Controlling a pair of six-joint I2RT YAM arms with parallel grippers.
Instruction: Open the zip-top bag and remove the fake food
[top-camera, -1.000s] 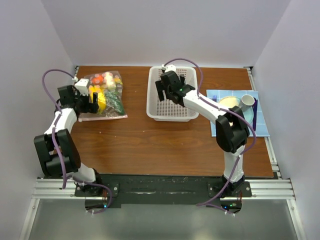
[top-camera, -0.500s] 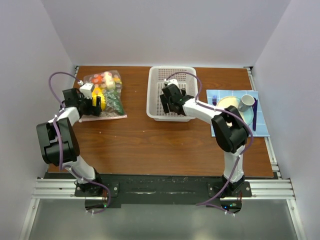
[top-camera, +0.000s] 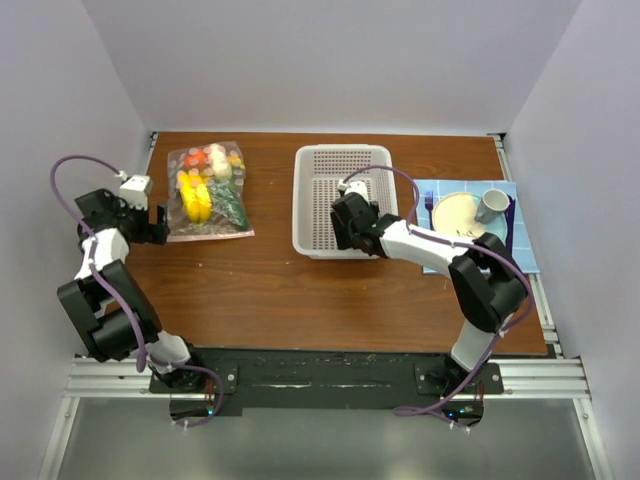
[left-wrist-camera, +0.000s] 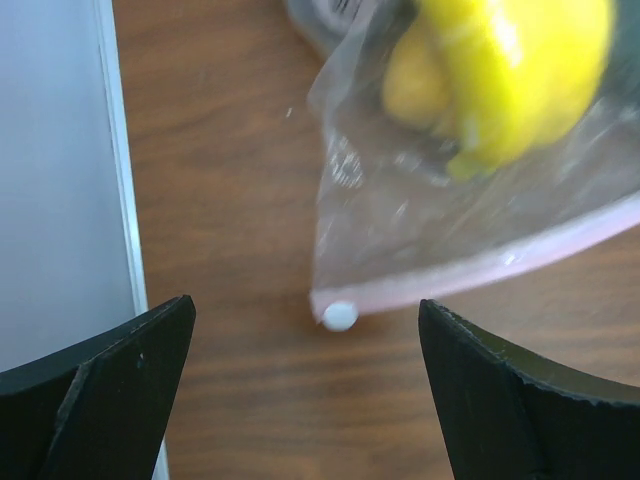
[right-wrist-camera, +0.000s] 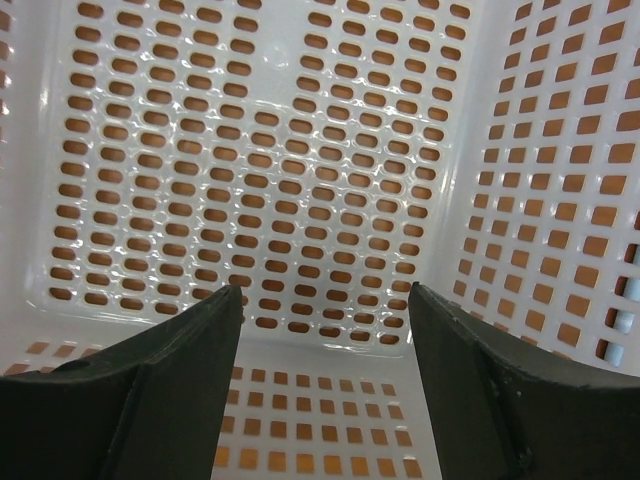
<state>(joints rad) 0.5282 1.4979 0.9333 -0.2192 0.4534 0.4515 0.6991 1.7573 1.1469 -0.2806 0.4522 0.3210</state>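
White basket (top-camera: 335, 190), cream plate (top-camera: 458, 212), grey mug (top-camera: 493, 205), perhaps a fork (top-camera: 428, 203)

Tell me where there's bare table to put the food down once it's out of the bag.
Bare wood runs between the zip-top bag and the basket, and across the wide strip in front of both. Crowded: the mat with plate and mug.

Can't name the yellow fruit (left-wrist-camera: 510, 70) in the left wrist view: too blurred, and cut with the bag (left-wrist-camera: 420, 230) by the top and right edges. Loses the left fingers (left-wrist-camera: 100, 390) below the frame (tips only). From above, can't sort the bag's small pieces (top-camera: 205, 160). Crops the basket (right-wrist-camera: 250, 170) on every side in the right wrist view, the right fingers (right-wrist-camera: 150, 390) at the bottom.
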